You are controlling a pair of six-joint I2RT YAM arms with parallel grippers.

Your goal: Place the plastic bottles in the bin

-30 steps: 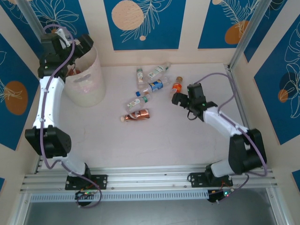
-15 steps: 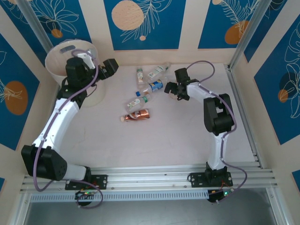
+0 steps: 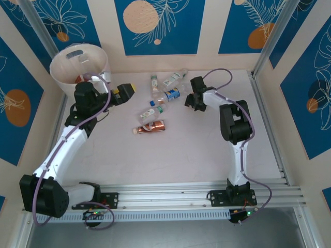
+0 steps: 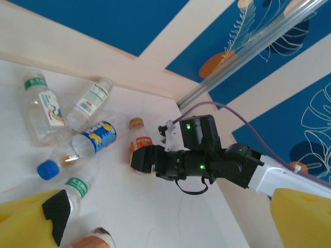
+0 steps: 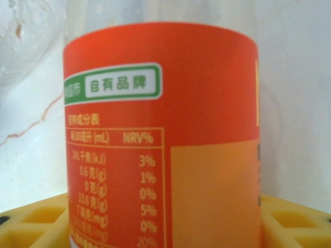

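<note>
An orange-labelled bottle (image 5: pixel 160 134) stands between the yellow pads (image 5: pixel 36 222) of my right gripper (image 5: pixel 165 227), which is shut on it. The left wrist view shows the same bottle (image 4: pixel 140 140) with the black right gripper (image 4: pixel 137 157) clamped on its lower part. Left of it lie a blue-labelled bottle (image 3: pixel 171 95), two green-labelled ones (image 3: pixel 154 82) (image 3: pixel 155 109), a clear one (image 3: pixel 175 78) and a copper-brown one (image 3: pixel 150 127). My left gripper (image 3: pixel 124 92) hangs open between the bin (image 3: pixel 66 77) and the bottles, holding nothing.
The bin stands in the far left corner against the wall, with something orange low inside it. Blue-patterned walls close the table at the back and both sides. An aluminium post (image 3: pixel 269 41) rises at the far right corner.
My left arm has swung away from over the bin toward the bottles, still open. The right gripper reached the orange bottle and closed on it.
</note>
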